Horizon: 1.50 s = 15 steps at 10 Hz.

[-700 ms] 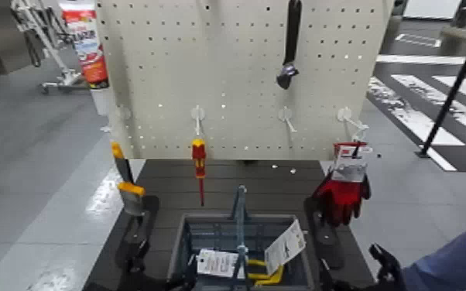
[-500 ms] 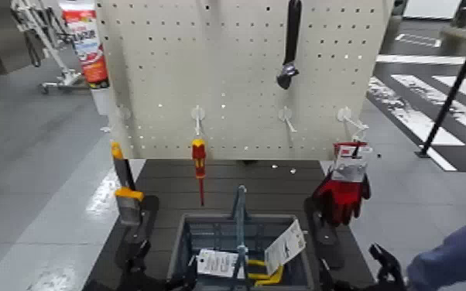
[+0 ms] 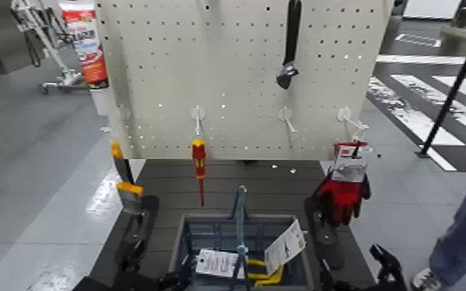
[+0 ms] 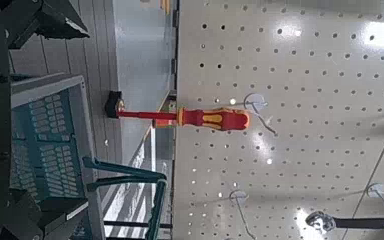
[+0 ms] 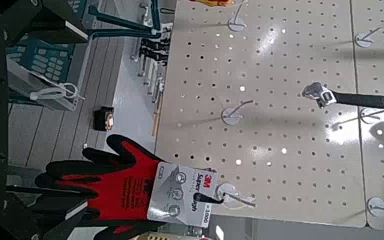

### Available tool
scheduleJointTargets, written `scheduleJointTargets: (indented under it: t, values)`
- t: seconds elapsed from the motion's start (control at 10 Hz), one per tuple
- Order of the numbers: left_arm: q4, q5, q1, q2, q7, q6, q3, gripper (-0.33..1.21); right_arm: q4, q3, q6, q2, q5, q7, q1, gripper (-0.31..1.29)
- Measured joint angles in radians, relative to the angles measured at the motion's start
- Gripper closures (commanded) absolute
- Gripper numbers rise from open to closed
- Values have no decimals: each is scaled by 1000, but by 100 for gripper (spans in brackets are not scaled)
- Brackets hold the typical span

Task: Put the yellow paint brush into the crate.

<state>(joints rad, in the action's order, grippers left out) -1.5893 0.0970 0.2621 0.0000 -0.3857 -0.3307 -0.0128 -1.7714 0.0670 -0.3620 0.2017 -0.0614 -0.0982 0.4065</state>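
Pegboard (image 3: 244, 77) backdrop: brush (image 3: 125, 184) bobbed slightly by my left claw (image 3: 131, 203), crate (image 3: 240, 251) still waiting; both claws open.

brush (image 3: 126, 186) left of crate (image 3: 180, 244), pegboard (image 3: 236, 70) behind

The pegboard (image 3: 236, 77) looks like glossy painted metal. The crate (image 3: 186, 240) is dull grey-blue plastic holding paper tags (image 3: 284, 246). The gloves (image 5: 110, 190) are knitted cloth with a rubbery black coating. The floor (image 3: 42, 155) shines glossy.
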Motion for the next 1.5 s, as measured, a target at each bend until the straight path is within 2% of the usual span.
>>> scheduleJointTargets:
  t: [0.3, 1.3, 1.5]
  values:
    - [-6, 15, -23, 0, -8, 36, 55, 11, 0, 1, 0, -1, 0, 0, 0, 15]
    - [66, 72, -216, 0, -196, 139, 277, 12, 0, 6, 3, -7, 0, 0, -5, 15]
    - [91, 80, -257, 1, -227, 150, 301, 12, 0, 7, 4, -7, 0, 0, -6, 15]
